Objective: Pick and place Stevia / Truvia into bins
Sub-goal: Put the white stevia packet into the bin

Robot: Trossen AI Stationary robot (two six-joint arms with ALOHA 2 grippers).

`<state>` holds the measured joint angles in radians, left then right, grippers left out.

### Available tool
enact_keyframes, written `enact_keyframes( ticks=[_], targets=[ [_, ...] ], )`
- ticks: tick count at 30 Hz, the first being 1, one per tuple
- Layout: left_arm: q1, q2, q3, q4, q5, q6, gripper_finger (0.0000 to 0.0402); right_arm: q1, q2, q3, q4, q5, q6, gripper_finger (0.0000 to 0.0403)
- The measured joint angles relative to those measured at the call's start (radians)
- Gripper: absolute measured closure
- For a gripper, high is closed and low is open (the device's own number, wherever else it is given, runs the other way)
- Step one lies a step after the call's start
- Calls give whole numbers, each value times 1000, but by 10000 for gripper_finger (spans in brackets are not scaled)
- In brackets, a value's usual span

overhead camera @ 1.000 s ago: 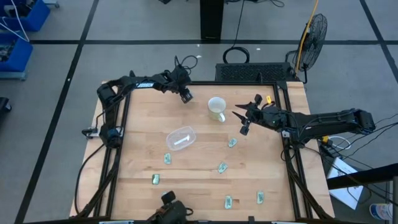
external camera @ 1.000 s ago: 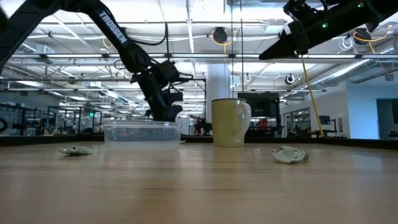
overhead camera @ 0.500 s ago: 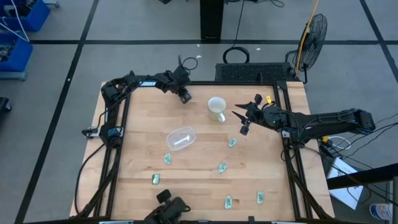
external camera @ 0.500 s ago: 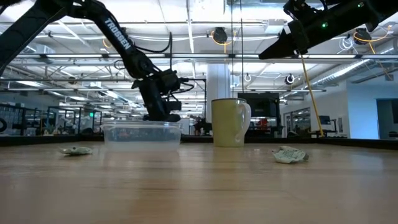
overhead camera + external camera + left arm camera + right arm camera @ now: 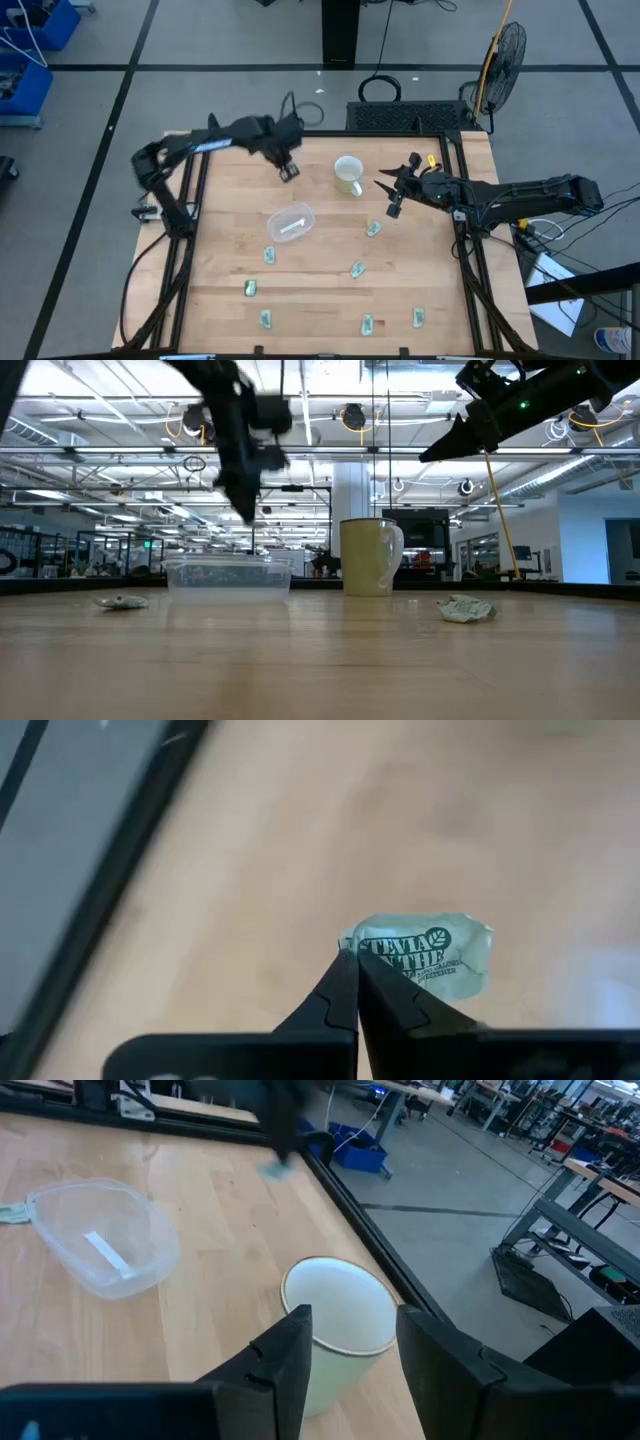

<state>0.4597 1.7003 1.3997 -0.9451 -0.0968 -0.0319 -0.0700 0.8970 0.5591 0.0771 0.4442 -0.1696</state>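
Left gripper (image 5: 352,982) pinches a Stevia packet (image 5: 425,955) above the counter's (image 5: 320,290) far edge; right gripper (image 5: 389,195), fingers spread, hovers beside the mug (image 5: 348,175).

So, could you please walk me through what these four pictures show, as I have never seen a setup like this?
Two robot arms work at a wooden table. One picture looks straight down, one looks level across the tabletop, and two come from cameras on the arms' wrists. The left gripper is shut on a green sweetener packet, raised above the table. The right gripper hangs open beside the white mug. A clear plastic bin holds a white strip, and more packets lie scattered on the wood.
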Motion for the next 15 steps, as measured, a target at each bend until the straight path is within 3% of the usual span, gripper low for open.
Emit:
enact_keyframes(
  ticks=[5,9,11,15],
  targets=[
    [-260,-126,-95,-40,-13,-169,399,0,0,0,-14,0,11,261],
    [-448,-145,-200,38,-133,-330,399,0,0,0,-18,-1,40,261],
    [-506,-137,-259,116,-187,-371,397,0,0,0,-17,-2,51,261],
    [-569,-125,-373,325,-199,-417,399,0,0,0,-17,-3,52,261]
  ],
)
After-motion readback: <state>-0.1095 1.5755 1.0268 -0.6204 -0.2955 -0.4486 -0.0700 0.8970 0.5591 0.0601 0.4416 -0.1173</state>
